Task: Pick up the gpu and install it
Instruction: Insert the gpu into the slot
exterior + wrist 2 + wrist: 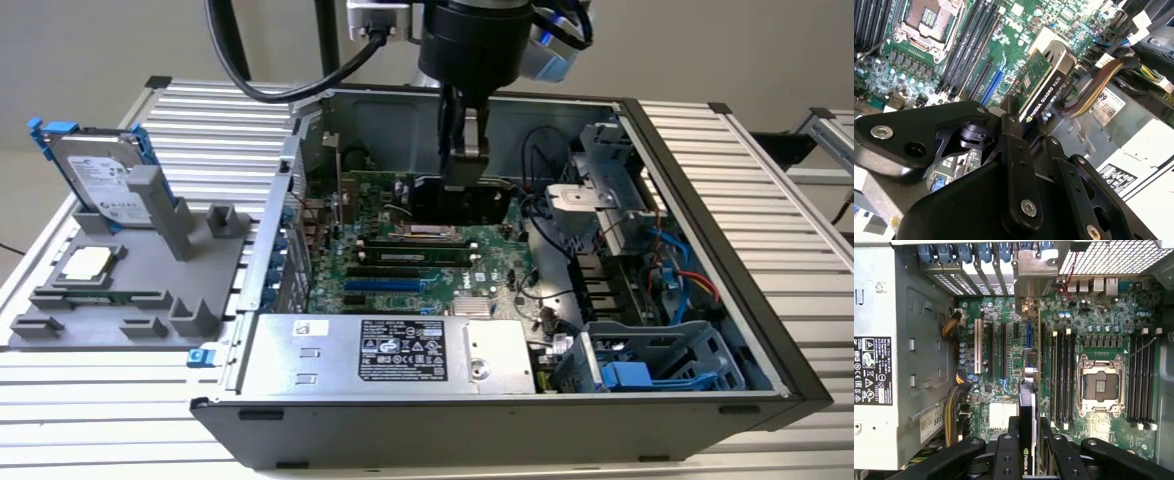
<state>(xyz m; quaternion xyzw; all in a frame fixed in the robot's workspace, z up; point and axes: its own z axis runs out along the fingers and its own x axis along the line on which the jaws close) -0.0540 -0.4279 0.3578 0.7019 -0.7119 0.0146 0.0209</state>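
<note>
The gripper [465, 150], matte black with jointed metal links, hangs inside the open computer case [747, 330] with its fingers closed down on the gpu [461, 200]; the card is a thin flat rectangle held on edge, hanging straight below the fingertips over the motherboard [400, 270].

In the second wrist view the gpu [1041, 85] runs away from the fingers [1014, 145], one face green circuit board, the other smooth black with white lettering, its far end capped by the silver trim of its cooler; the two dark finger links pinch its near end.

In the first wrist view the card [1026, 410] shows edge-on as a narrow dark strip between the fingers [1004, 450], just above the green motherboard [1104, 330] and in line with the long expansion slots [1003, 350] ahead of the gripper; to one side of it lie the square metal processor socket [1100, 385] and the ribbed black memory slots [1141, 377], to the other the plain grey box of the power supply [904, 355] with its bundle of yellow and black cables [954, 405].

Well away from the gripper, outside the case, a silver hard drive [104, 175] in a blue frame leans upright in a grey moulded holder [134, 290].
</note>
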